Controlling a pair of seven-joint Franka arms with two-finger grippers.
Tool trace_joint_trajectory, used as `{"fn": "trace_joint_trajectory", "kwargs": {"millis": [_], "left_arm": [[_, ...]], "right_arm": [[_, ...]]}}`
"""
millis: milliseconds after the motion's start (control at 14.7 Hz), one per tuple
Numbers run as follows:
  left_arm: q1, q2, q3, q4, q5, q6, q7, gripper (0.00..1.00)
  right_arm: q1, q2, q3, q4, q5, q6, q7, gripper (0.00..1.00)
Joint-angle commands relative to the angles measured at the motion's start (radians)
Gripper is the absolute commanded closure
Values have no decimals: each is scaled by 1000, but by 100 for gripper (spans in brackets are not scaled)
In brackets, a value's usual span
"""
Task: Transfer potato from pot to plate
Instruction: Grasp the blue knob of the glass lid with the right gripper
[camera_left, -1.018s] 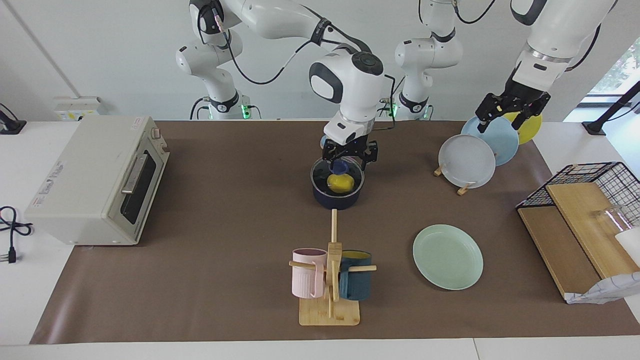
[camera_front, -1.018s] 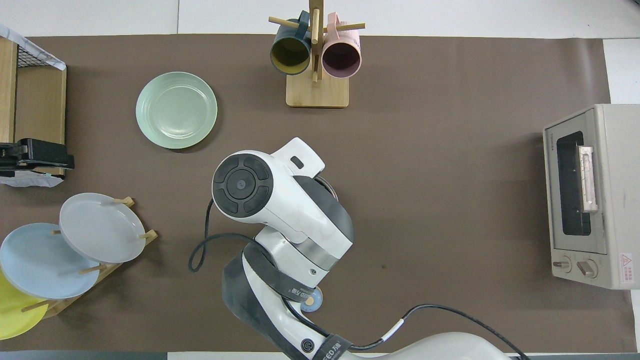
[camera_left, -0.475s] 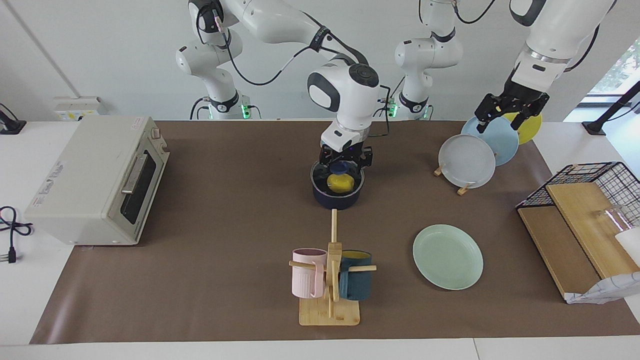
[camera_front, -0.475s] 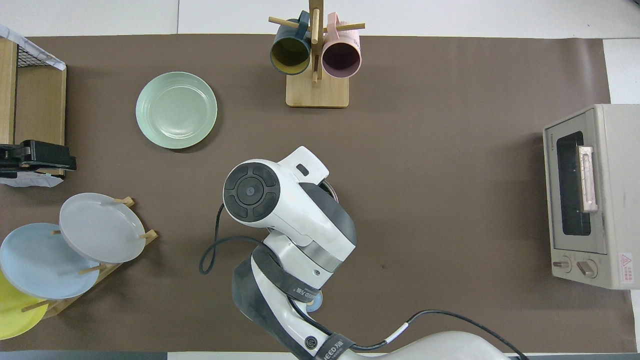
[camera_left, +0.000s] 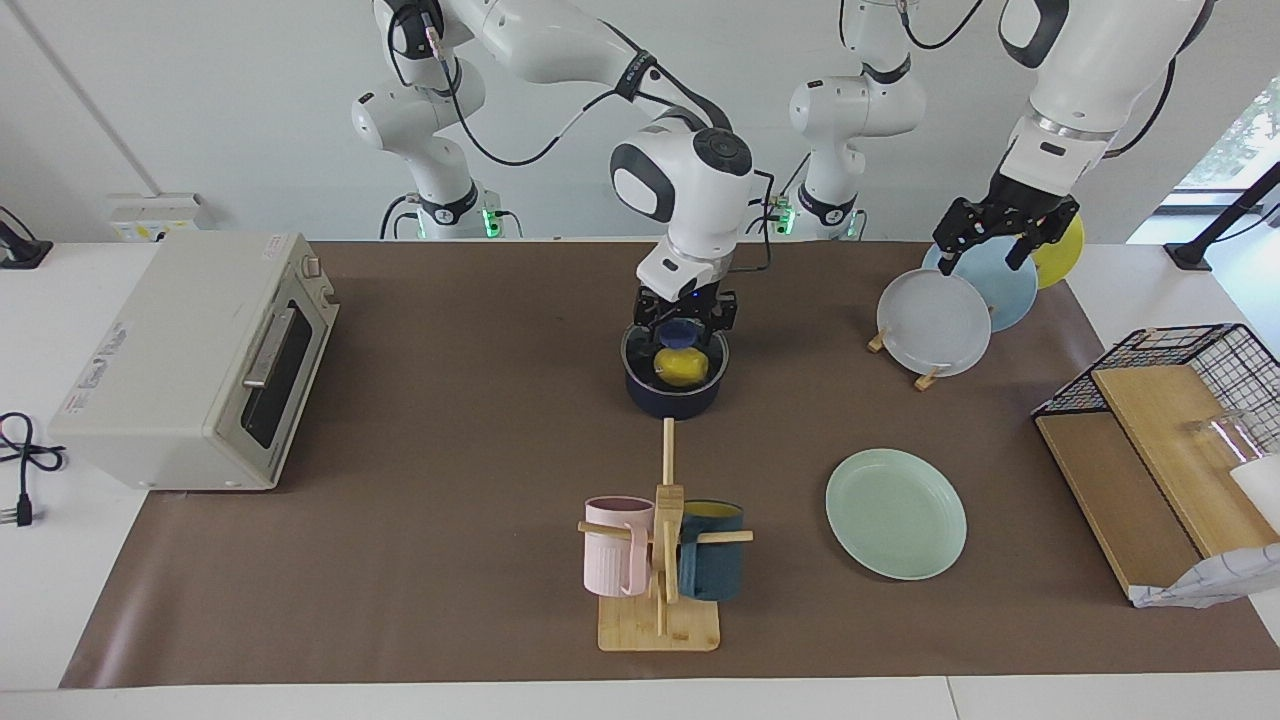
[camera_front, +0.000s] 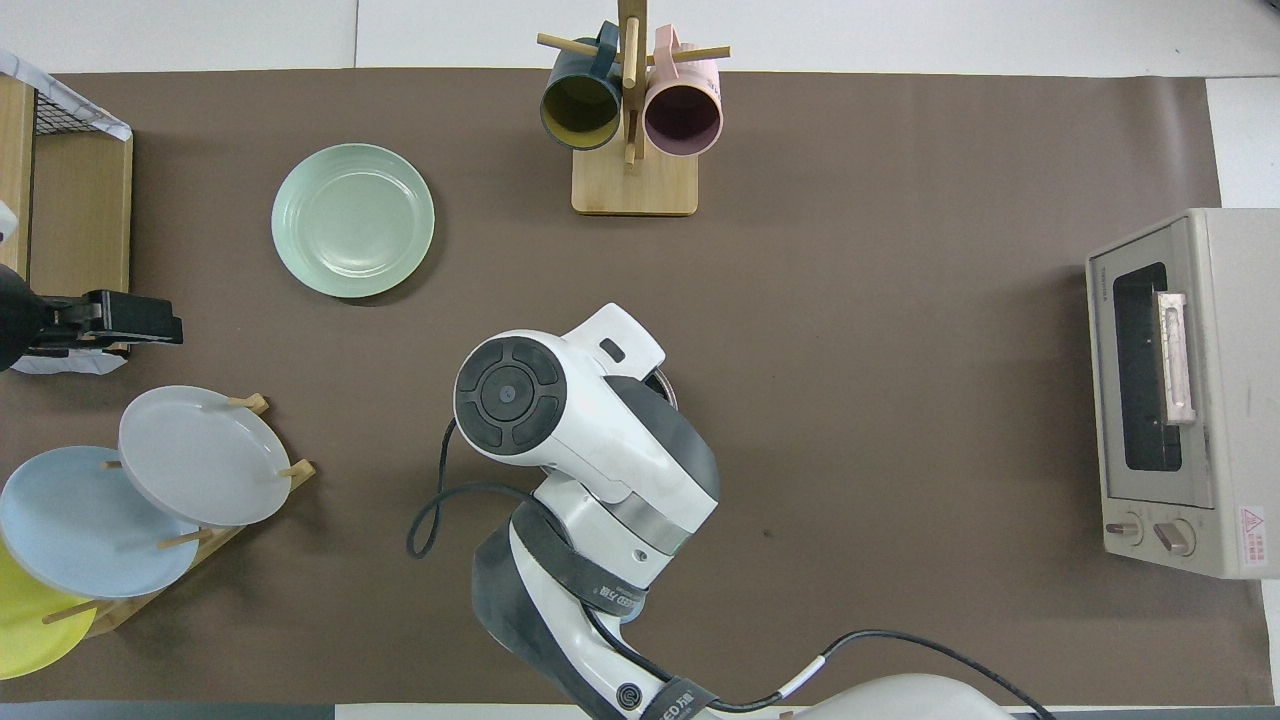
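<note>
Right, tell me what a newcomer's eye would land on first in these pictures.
The eye goes first to the right hand, lowered to the lid knob of the dark blue pot at the middle of the mat, right above the bright yellow potato inside. Next comes the mint green plate, lying bare farther from the robots toward the left arm's end. The left hand hangs open in the air over the rack of plates.

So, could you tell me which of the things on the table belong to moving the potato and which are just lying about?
In the job:
- potato, in the pot
- pot
- mint green plate
- right gripper, down at the lid's knob

Lying about:
- toaster oven
- mug rack
- plate rack
- wire basket
- left gripper, waiting over the plate rack
</note>
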Motion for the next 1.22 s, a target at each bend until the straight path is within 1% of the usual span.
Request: {"fn": "trace_joint_trajectory", "kwargs": {"millis": [0,271,339,475,611,882,1154], "left_arm": [[1,-47,3,-63,-9,47,-1,0],[-10,-48,3,-65,-9,19,-8,0],[-10,-48,3,-65,-7,19,-9,0],[-11,-48,3,-65,-9,21,-5,0],[-13,-50,1,-66,-9,16,-3,0],[-13,-48,1,-65,-9,24,-3,0],[-13,-48,1,-65,-7,30,-4,0]], "right_arm": [[1,-26,3,-36,-14,12,17,13],[1,-26,5,-33,-14,17,15,27],[1,-26,5,-33,-13,17,15,28],[1,-26,3,-32,-13,19,14,39],[1,-26,3,-29,-13,19,14,45],[-5,-28,3,-18,-16,13,5,46],[-39,-43,2,17,-17,-21,-63,47]]}}
